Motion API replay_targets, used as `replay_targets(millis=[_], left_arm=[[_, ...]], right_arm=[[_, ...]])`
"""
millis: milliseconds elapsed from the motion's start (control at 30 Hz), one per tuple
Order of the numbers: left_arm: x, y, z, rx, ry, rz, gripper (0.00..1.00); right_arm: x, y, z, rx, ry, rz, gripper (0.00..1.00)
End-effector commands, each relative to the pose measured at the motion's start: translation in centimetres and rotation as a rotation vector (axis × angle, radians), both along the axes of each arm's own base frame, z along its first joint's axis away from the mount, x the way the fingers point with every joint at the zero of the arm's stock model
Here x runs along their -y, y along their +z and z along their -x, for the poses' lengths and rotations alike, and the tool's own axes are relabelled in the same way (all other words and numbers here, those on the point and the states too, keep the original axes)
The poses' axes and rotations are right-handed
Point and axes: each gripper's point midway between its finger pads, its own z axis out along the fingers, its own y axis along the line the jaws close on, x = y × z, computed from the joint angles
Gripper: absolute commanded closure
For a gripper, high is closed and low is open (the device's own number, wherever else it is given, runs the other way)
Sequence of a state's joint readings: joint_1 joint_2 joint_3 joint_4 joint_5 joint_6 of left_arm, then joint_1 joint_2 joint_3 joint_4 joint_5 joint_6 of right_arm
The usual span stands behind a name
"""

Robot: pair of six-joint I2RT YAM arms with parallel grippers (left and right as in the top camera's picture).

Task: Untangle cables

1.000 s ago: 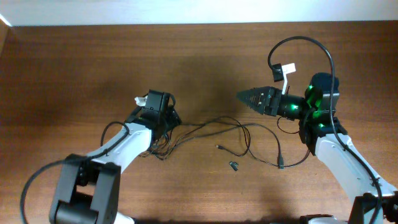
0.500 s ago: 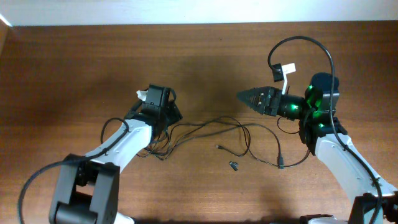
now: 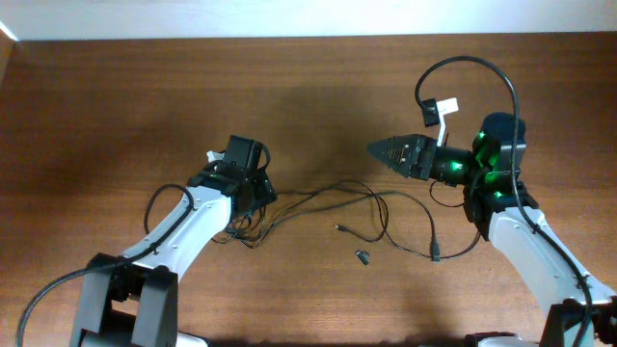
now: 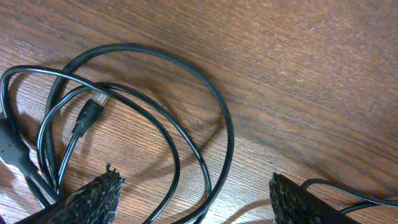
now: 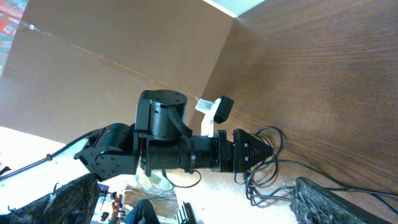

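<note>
The cables [image 3: 333,198] are thin black cords lying on the wooden table, bunched at the left [image 3: 246,226] and trailing right to a plug [image 3: 436,255]. My left gripper [image 3: 260,193] is low over the bunched end. In the left wrist view it [image 4: 193,182] is open, and looped cable strands [image 4: 205,162] run across the table between its fingers without being pinched. A small plug [image 4: 89,114] lies inside the loops. My right gripper [image 3: 372,150] hovers open above the table, near the right part of the cables, with nothing between its fingers [image 5: 336,199].
A tiny dark loose piece [image 3: 362,256] lies near a free plug end [image 3: 339,228]. A thick ferrite-like lump on a cord [image 4: 15,152] sits at the left edge of the left wrist view. A cardboard wall [image 5: 124,43] borders the table.
My left gripper shifted slightly up and back down over the bunched cables, and its jaws widened. The right arm and the long strands have not moved.
</note>
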State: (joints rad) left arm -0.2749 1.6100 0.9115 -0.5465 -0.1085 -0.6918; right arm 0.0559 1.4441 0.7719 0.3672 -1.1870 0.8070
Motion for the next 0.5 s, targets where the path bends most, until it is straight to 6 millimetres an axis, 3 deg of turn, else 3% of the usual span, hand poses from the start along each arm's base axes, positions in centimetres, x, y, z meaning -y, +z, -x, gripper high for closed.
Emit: replay_targets(millis=[0, 167, 467], left_arm=[[-0.1, -0.7, 0.2, -0.026, -0.012, -0.024, 0.22], [0.8, -3.0, 1.2, -0.113, -0.031, 0.014, 0.23], [0.6, -4.8, 2.6, -0.198, -0.033, 0.002, 0.38]], right_arm=[[-0.1, 0.0, 0.1, 0.015, 0.013, 0.002, 0.01], [-0.1, -0.1, 0.1, 0.015, 0.012, 0.003, 0.01], [-0.1, -0.1, 0.1, 0.015, 0.012, 0.003, 0.01]])
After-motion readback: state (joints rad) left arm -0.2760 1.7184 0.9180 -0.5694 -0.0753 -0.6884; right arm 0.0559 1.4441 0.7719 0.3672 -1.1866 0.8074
